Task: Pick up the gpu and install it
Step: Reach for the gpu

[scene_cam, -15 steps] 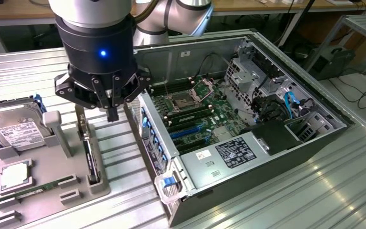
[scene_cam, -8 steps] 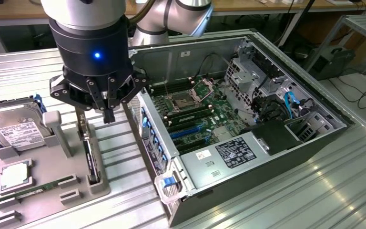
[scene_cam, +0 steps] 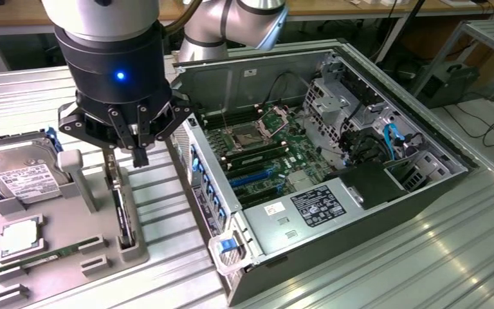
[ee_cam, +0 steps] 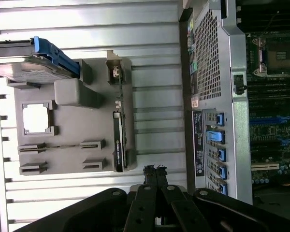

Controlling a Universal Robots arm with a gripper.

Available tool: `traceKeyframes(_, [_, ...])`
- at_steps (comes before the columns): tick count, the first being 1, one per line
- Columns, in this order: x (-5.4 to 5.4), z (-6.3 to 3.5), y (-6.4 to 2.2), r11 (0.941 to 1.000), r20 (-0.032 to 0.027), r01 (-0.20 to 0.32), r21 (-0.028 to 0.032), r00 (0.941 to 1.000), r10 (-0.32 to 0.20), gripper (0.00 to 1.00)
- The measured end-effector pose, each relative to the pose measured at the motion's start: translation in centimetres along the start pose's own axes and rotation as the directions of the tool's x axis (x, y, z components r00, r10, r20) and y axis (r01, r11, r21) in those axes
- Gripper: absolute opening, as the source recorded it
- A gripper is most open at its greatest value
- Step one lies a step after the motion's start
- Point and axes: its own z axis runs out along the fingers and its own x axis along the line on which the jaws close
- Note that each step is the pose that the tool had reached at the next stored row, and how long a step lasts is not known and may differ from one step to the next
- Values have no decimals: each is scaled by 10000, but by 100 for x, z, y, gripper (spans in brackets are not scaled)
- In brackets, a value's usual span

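The gpu [scene_cam: 123, 215] is a thin black card standing on its edge in a slot of the grey holder [scene_cam: 74, 222] on the table, left of the computer case in the exterior view. Its silver bracket end [ee_cam: 115, 72] points away from the case's blue latches. My gripper [scene_cam: 139, 156] hangs well above the gap between the card and the case, fingers pressed together and holding nothing. In the wrist view the gpu [ee_cam: 119, 147] lies a short way off from my shut fingertips [ee_cam: 154, 170].
The open computer case [scene_cam: 316, 212] lies on its side with the motherboard [scene_cam: 264, 151] and blue slots [scene_cam: 251, 174] exposed. The holder [ee_cam: 72, 128] also carries a hard drive [scene_cam: 24, 172], a processor [scene_cam: 20, 235] and a memory stick [scene_cam: 49, 255].
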Motion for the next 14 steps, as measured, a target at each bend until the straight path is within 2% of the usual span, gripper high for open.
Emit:
traceKeyframes(8, [42,13,66,10000,-4,6,2,10000,-6,11])
traceKeyframes(14, [63,25,162,9999,-11,153,-2,9999,-153,11])
